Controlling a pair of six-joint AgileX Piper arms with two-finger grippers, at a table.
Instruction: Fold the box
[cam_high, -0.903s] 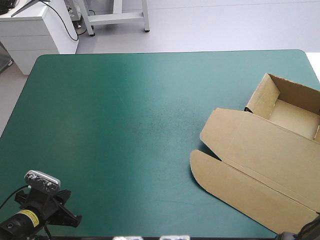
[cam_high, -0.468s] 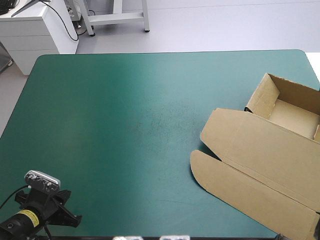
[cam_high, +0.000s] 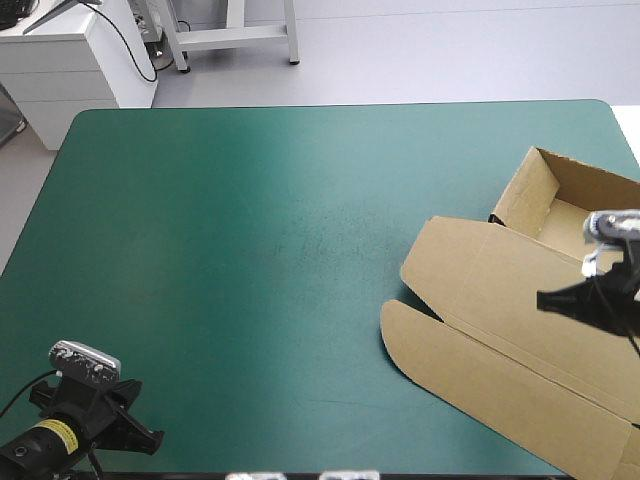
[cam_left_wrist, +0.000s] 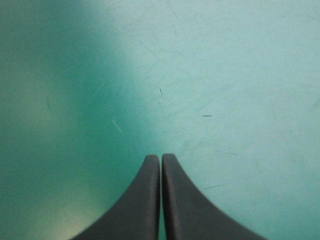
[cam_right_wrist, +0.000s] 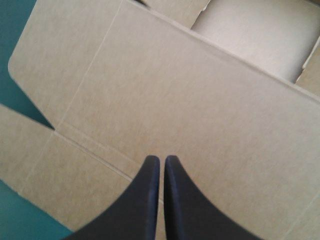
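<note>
Two arms are seen in the high view. The right gripper (cam_high: 548, 299), earlier barely seen at the near right corner, has been brought over the box (cam_high: 470, 270). The box lies unmoved at the cover's (cam_high: 250, 220) right side, with its right part cut off. The left gripper (cam_high: 150, 440) is unchanged at the near left corner. In the left wrist view, its fingers are pressed together over bare cover. In the right wrist view, the fingers are likewise pressed together, nothing pinched, above the box's flat board.
</note>
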